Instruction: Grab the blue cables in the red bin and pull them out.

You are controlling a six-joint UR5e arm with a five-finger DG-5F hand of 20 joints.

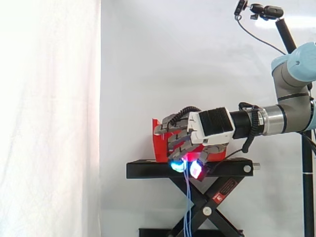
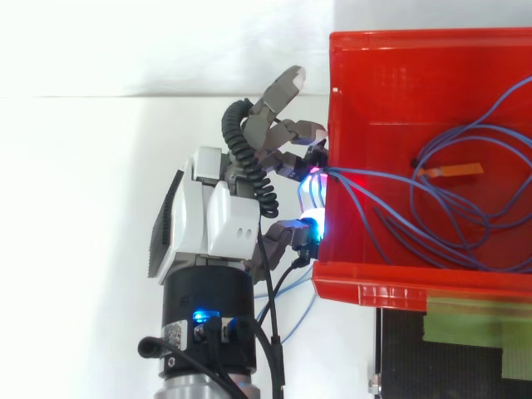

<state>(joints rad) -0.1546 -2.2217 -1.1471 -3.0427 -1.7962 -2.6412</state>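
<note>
At the bin (image 2: pixel 432 46) rim, the hand (image 2: pixel 218 212) has fingers (image 2: pixel 287 133) curled round blue cables (image 1: pixel 187 212) hanging down.

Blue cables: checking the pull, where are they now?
Top view: the blue cables mostly lie inside the red bin, strands crossing its left wall into the pinching hand; side view, ends hang below.

Behind the hand (image 1: pixel 210 129) hangs a white curtain (image 1: pixel 148 59), plain and evenly lit. Well off to the side its fingertips point toward, a nearer fold (image 1: pixel 49 118) glows much brighter, perhaps lit from behind. Directly below the hand stands a black scissor-legged stand (image 1: pixel 148 170). On the opposite side a black pole (image 1: pixel 307 173) rises, carrying a small camera (image 1: pixel 264 11) high above the hand.
</note>
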